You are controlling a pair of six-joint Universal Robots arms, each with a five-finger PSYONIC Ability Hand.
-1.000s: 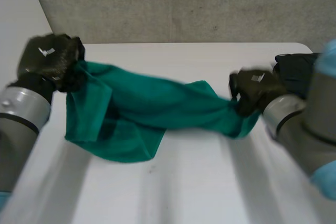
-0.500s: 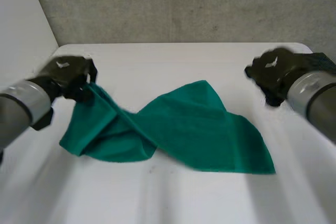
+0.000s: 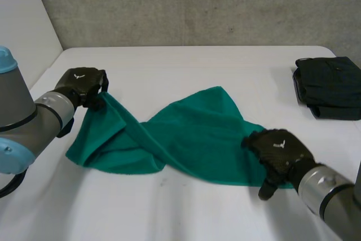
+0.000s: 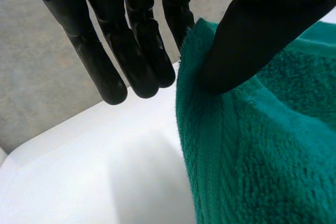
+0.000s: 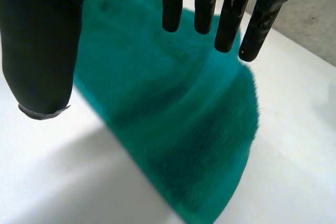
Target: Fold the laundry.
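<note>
Plainly, the green towel [image 3: 197, 139] lay crumpled across the middle of the white table [image 3: 186, 213] in the head view, its bulk spread from centre left toward the lower right of the frame, with a twisted ridge running diagonally through it.

At the left of the frame, the left hand [image 3: 83, 83] sat at the towel's far left corner and had that corner raised a little off the table. The left wrist view showed the grasp: the thumb [image 4: 252, 35] pressed down onto the towel's hemmed edge, and the straight fingers [image 4: 131, 51] lay alongside it, the nearest of them tucked behind the cloth, so the edge was pinched between thumb and finger.

At the lower right of the frame, the right hand [image 3: 279, 152] was over the towel's near right corner. In the right wrist view its fingers [image 5: 202, 3] were straight and spread, the thumb [image 5: 42, 51] stood well apart from them, and the cloth lay beneath the palm with nothing caught between them, so this hand was released.

A dark folded garment [image 3: 330, 86] rested at the right edge of the frame, well apart from the towel and from both hands.
</note>
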